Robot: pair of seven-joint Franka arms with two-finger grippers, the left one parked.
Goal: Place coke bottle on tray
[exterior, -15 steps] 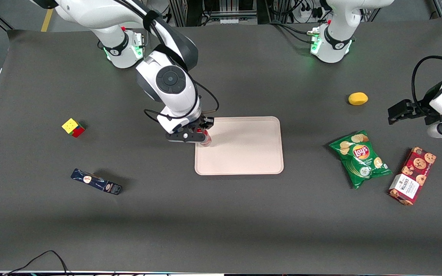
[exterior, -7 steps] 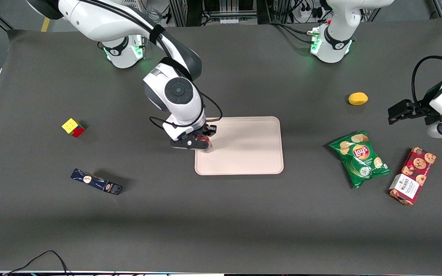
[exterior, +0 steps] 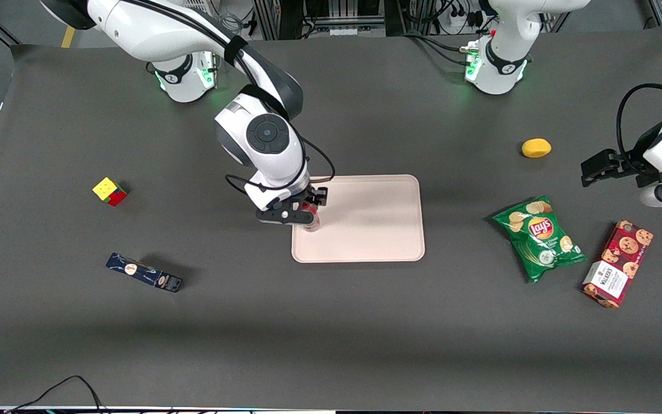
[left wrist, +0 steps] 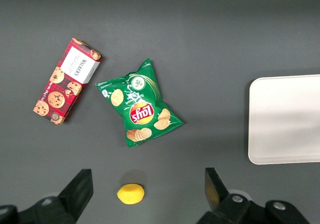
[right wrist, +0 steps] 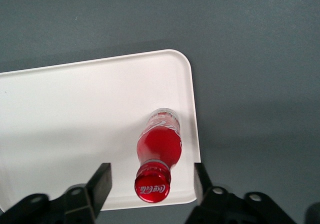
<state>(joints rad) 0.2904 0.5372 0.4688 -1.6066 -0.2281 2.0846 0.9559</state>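
A dark grey matte surface (exterior: 331, 333) fills nearly the whole front view, evenly lit from above, with soft shadows pooling under whatever stands on it. Along its edge farthest from the front camera run metal racks with black cables and power strips (exterior: 331, 17). A strip of grey floor with a yellow line (exterior: 70, 29) shows at one corner.

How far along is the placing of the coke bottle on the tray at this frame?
Done: the small red coke bottle stands upright on the pale pink rectangular tray, near its rim at the working arm's end. In hand: the gripper hangs open directly above it, fingers either side of the cap, apart from it. Left: lifting the arm clear.
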